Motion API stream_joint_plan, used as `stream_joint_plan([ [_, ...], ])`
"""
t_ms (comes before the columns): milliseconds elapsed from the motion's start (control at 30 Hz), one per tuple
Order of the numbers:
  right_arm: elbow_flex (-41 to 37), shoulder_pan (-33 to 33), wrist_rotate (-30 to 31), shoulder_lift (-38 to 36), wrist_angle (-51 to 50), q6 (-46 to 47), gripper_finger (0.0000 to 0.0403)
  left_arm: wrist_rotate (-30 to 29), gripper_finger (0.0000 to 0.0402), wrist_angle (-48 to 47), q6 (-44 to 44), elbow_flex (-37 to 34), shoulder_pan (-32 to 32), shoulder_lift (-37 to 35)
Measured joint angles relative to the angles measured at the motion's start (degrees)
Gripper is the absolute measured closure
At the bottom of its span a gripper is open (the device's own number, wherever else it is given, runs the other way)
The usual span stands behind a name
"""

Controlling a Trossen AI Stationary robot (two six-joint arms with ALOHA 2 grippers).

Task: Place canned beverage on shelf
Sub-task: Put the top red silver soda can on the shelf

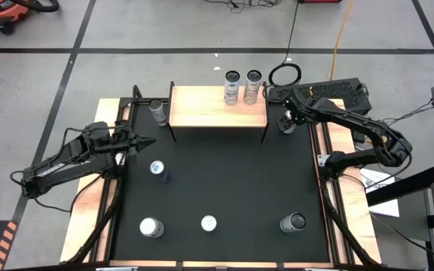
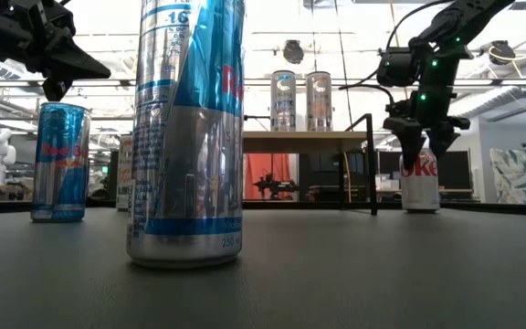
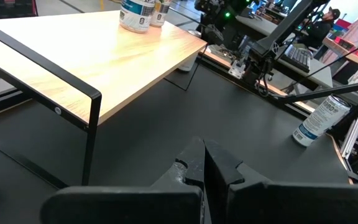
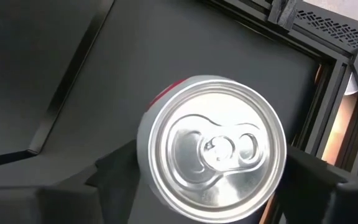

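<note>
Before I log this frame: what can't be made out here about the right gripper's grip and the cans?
- Right gripper straddles the Coke can; right wrist view: the can's top hides whether the fingers touch its sides.
- Coke can label: low view, fingers cover its upper part.
- Front cans' brands: high view, too small.
- Shelf: low view, tall near can hides its left end.

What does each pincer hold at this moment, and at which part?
Left pincer: shut on nothing. Right pincer: its fingers stand on both sides of the Coke can near its top, beside the shelf; a firm grip cannot be told.

Overhead down; low level; wrists close.
</note>
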Motion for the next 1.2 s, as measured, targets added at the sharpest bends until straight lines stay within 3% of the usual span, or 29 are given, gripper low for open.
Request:
stream_joint_plan([
  [100,0.0,0.0,-0.1,0.0,0.0,0.0,0.0142,0.0,0.0401,0.0,-0.1,0.0,0.0,0.0],
  [400,0.0,0.9,-0.5,-1.0,-1.2,-0.3,0.0143,0.0,0.0401,0.0,-0.1,0.0,0.0,0.0],
  [833,0.6,3.2,-3.6,-12.4,-6.0,3.1,0.0143,0.5,0.0401,2.2,-0.1,0.0,0.0,0.0],
  [1200,0.7,3.1,-3.6,-17.4,-9.4,3.9,0.0143,1.0,0.0401,3.1,-0.1,0.0,0.0,0.0],
])
